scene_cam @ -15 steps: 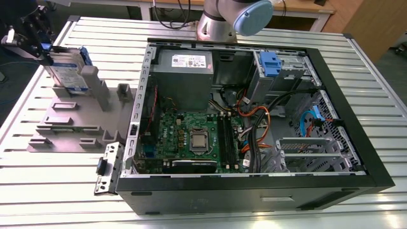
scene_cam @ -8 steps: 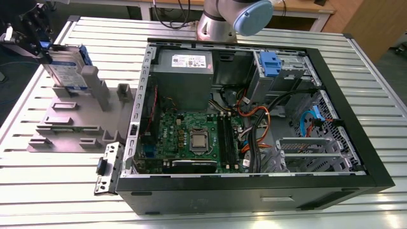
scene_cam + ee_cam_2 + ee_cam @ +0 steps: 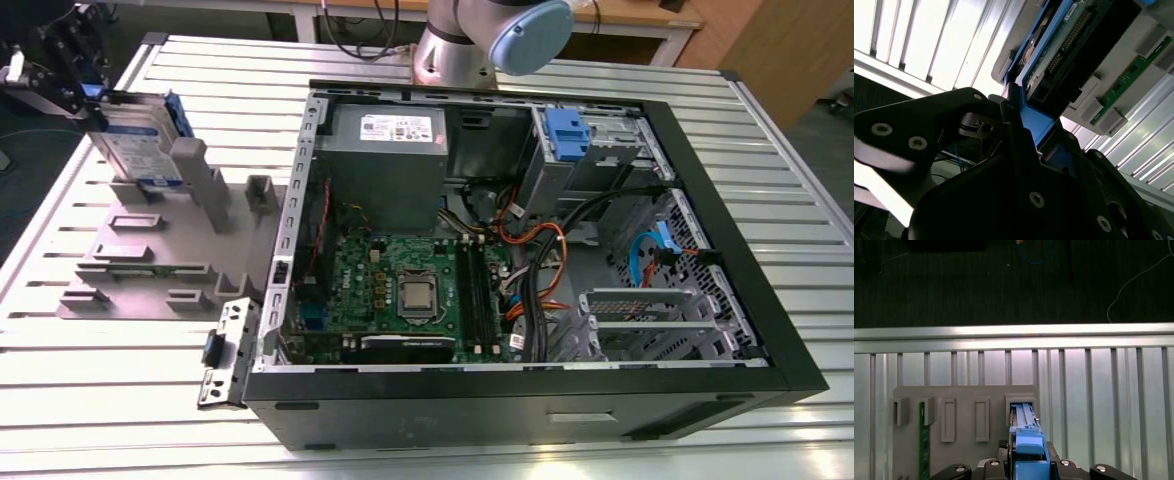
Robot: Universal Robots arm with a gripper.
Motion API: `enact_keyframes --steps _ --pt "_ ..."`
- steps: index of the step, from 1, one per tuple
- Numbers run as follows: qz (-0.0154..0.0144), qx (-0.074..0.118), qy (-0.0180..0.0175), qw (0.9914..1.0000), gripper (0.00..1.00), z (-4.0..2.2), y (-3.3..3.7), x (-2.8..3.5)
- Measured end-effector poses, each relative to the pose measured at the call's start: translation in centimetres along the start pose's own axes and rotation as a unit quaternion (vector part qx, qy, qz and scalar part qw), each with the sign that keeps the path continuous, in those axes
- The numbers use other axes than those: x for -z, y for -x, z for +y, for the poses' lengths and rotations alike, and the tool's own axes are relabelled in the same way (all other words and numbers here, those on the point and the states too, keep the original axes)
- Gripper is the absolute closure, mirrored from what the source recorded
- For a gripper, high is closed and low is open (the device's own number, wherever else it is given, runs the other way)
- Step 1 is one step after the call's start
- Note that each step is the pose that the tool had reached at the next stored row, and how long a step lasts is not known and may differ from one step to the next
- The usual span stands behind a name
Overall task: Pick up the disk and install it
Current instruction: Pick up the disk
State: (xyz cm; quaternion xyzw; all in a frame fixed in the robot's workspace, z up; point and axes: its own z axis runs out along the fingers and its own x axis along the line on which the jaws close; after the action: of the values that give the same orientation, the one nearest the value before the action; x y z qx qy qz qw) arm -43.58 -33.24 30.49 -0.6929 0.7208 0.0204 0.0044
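Observation:
The disk (image 3: 140,140), silver in a bright blue carrier, stands on edge in a slot of the grey stepped fixture (image 3: 147,250) at the exterior view's left. My gripper (image 3: 78,88) sits at the disk's far upper end. In the second wrist view the black fingers (image 3: 1009,125) close against the blue carrier tab of the disk (image 3: 1036,125). In the first wrist view the disk (image 3: 1026,437) sits in its fixture slot (image 3: 1021,400), with my gripper (image 3: 1029,465) around its blue end.
An open computer case (image 3: 534,250) lies at the exterior view's right, with motherboard, cables and a metal drive bay carrying a blue bracket (image 3: 567,135). The arm's base (image 3: 467,45) stands behind it. A green board (image 3: 924,440) sits in another fixture slot. The table's edge rail (image 3: 1014,335) lies beyond the fixture.

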Motion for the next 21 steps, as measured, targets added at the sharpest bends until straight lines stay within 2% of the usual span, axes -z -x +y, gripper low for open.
enact_keyframes --steps 11,21 --pt "0.0004 0.000 0.0002 1.00000 0.63 0.01 0.01 0.27" --pt "0.0003 0.000 0.0000 1.00000 0.63 0.02 0.03 0.89"
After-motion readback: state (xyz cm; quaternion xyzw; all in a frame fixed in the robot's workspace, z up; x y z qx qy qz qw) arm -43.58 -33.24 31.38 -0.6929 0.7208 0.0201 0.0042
